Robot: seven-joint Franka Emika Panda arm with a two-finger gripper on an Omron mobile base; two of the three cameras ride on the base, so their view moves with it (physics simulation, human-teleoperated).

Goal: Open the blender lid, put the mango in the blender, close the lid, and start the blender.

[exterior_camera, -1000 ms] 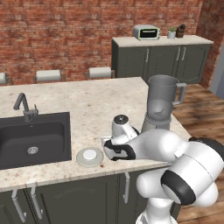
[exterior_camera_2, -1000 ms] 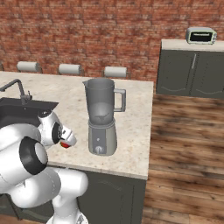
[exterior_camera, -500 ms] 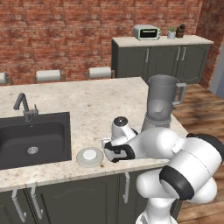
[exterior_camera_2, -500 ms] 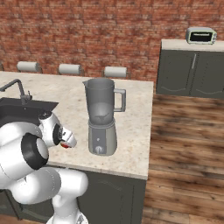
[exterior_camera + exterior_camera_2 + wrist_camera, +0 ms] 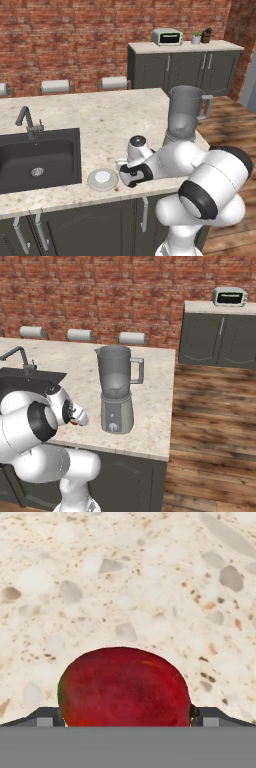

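The mango (image 5: 124, 687) is seen low-centre in the hand view, bracketed by the jaws, on the tabletop (image 5: 150, 572) — whether it is clamped cannot be told. A loose grip could let it roll away.

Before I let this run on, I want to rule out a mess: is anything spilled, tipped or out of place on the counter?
Nothing is spilled or tipped. The blender stands upright with its jar open. The blender lid lies flat on the counter beside the sink. The mango sits between the fingers.
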